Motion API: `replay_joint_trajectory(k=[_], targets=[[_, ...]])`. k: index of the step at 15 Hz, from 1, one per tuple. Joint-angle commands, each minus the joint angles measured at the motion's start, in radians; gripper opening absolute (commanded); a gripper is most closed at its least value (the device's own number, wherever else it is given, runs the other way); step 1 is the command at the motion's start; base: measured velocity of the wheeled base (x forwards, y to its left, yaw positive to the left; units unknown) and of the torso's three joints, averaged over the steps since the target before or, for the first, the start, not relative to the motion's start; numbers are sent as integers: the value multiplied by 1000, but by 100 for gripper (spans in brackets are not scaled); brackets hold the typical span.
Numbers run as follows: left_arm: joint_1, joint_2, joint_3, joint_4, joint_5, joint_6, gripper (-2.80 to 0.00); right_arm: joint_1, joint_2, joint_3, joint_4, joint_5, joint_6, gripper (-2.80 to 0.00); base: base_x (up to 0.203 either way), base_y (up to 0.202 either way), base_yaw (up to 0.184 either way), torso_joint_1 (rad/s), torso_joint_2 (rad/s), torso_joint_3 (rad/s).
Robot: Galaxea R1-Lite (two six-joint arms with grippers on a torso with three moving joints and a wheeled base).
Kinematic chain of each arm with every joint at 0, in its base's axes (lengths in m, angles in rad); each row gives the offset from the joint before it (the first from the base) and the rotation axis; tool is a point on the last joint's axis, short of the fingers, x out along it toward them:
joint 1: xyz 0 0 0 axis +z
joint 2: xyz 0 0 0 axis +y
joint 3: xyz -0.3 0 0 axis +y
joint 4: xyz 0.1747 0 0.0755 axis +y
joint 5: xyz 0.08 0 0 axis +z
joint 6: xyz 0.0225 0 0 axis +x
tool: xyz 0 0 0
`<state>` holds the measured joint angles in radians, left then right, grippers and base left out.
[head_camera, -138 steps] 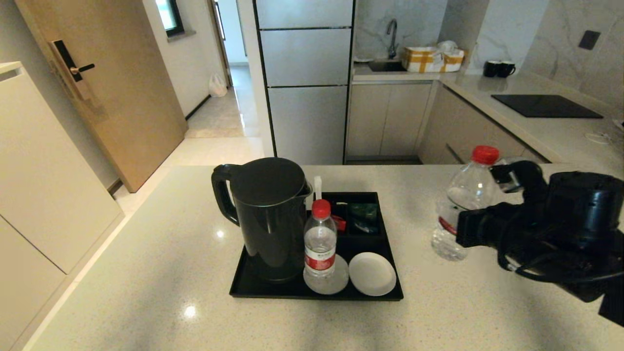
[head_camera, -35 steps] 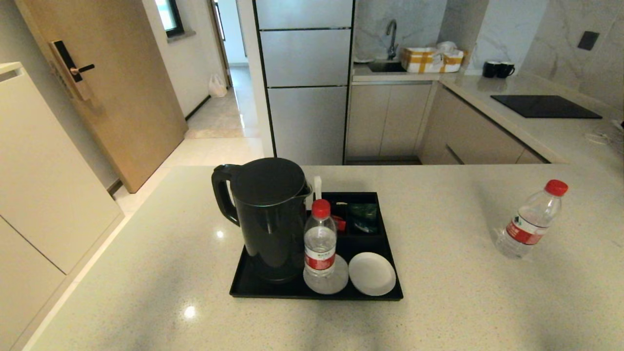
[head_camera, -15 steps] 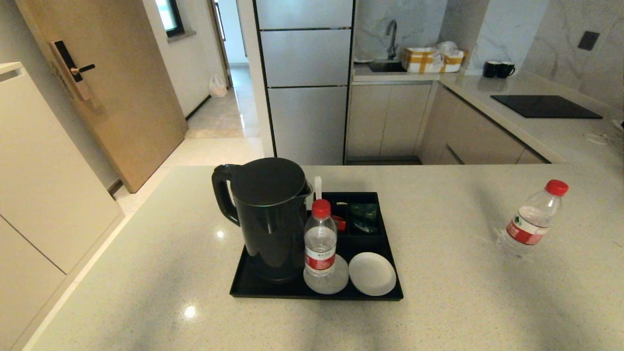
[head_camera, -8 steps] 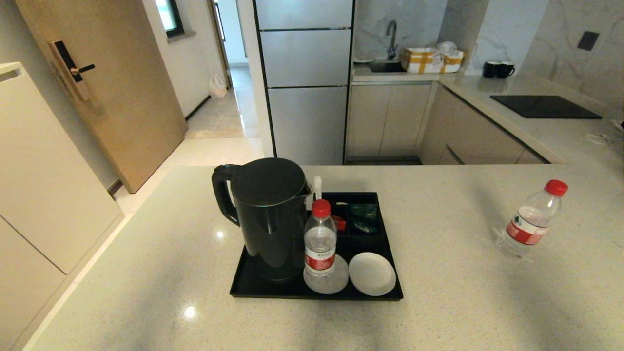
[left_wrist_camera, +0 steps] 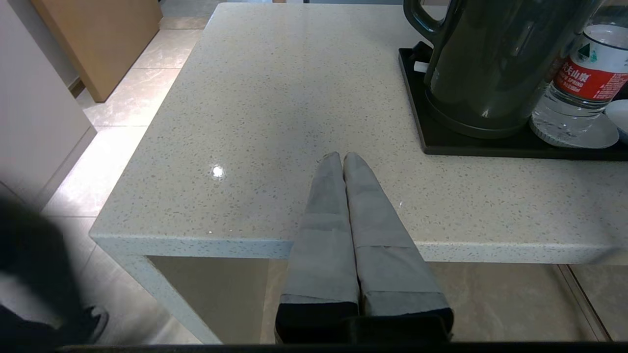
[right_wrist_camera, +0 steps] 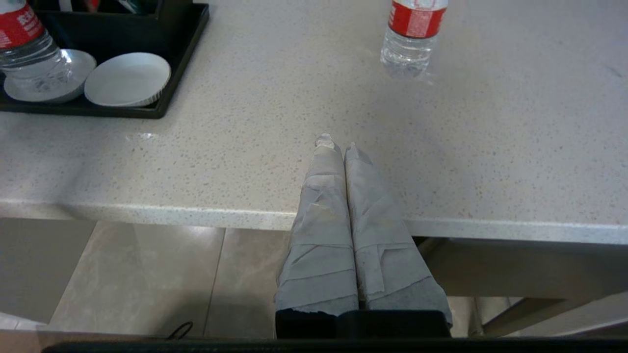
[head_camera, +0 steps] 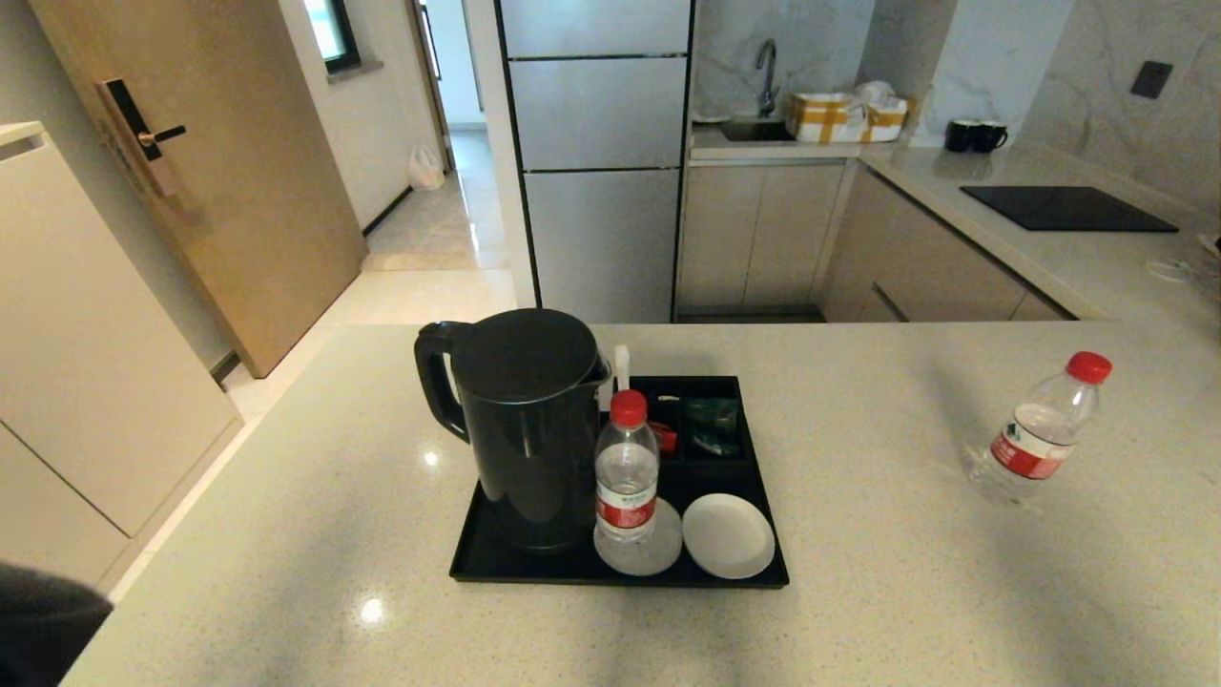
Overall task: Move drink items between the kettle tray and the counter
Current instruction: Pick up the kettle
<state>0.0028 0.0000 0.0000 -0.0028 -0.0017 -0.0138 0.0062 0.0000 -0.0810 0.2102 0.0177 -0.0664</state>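
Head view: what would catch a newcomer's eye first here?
The tall black kettle on the black tray mid-counter, with a red-capped water bottle standing on a white saucer beside it. A second bottle stands alone on the counter, far right.

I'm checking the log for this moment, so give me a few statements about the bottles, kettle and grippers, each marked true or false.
1. One bottle stands on a saucer in the kettle tray. True.
2. The other bottle lies on its side on the counter. False: it stands upright.
3. The kettle sits on the tray. True.
4. The right gripper holds a bottle. False: it is shut on nothing, near the counter's front edge.
5. The left gripper is shut. True.
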Motion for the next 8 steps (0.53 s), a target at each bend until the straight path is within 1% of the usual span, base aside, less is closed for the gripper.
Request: replay_joint_trajectory(k=[1,2,5,7,8], targets=[[0,2,0,0,0,0,-280,0,-1,0,0,-1,-19,-280,0,0,0,0,0,0],[0,2,0,0,2,0,-280,0,-2,1,-2,-5,-24,-280,0,0,0,0,0,0],[0,2,0,0,0,0,-280,0,-2,30,-69,-7,-8,-280,0,0,0,0,0,0],[0,2,0,0,0,0,-280,0,-1,86,-213,-5,-3,-280,0,0,0,0,0,0],[0,2,0,0,0,0,-280,0,-1,84,-201,-7,0,-280,0,0,0,0,0,0]])
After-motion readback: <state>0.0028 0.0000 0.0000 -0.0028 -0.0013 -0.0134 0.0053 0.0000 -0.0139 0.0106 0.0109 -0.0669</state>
